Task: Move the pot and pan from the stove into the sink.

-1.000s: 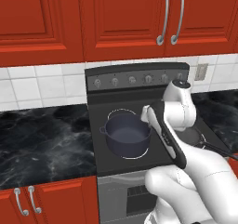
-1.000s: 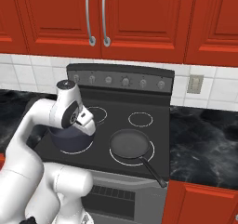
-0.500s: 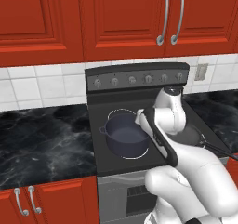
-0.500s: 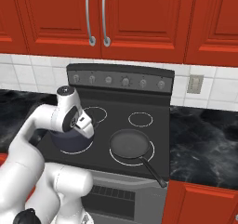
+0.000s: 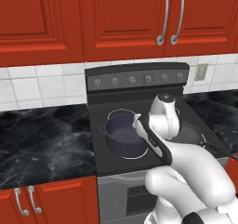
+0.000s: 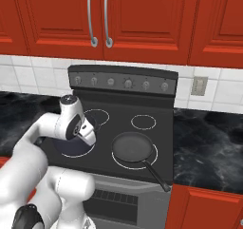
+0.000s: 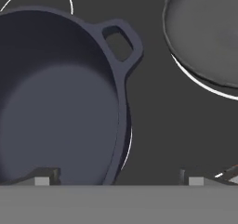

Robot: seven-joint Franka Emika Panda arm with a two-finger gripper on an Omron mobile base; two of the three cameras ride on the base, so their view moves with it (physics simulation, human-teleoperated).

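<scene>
The gripper (image 7: pixel 116 179) was open, its fingers on each side of the pot (image 7: pixel 56 102) rim just below, so an off-centre close could tilt the pot.

Dark blue-grey pot (image 5: pixel 124 135), black pan (image 6: pixel 133 147), white-ringed black stove (image 6: pixel 156 140)

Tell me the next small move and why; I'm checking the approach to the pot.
Probably lower the tool straight down onto the pot's rim. In the hand view its open fingertips straddle the rim wall, one inside, one outside, near the loop handle, above the stove.
</scene>
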